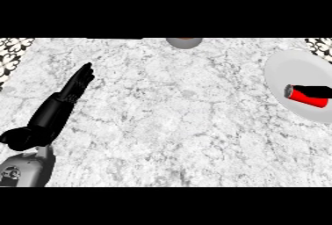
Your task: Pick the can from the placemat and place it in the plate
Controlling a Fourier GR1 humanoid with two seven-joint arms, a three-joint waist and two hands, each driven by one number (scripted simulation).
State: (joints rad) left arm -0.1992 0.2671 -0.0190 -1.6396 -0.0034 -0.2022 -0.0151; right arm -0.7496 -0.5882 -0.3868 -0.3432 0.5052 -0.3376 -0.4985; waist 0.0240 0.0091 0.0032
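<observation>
Nearest the camera, at the lower left, the grey left forearm is seen coming in from the near edge. The black left hand is stretched out from it over the marbled counter, towards the far left. This hand is held flat and open, with its fingers straight, and nothing is held in it. It is taken to be resting, well apart from the task's things.

At the right side, the white plate is cut off by the right edge of the view. The red can is found inside it, lying on its side on the plate's near half, with its grey end turned to the left. A black shape at the right edge, taken to be part of the right hand, lies against the far side of the can. So little of that hand is shown that it cannot be told whether the can is gripped or has been let go.

At the far edge, a round grey object is only partly shown, and what it is cannot be made out. Black-and-white patterned patches are seen at the far left corner and the far right corner.

The task is judged to be almost complete, since the can already lies in the plate. What is left, at most, is for the can to be released, if it is held, and for the right hand to be drawn clear without the can being rolled
</observation>
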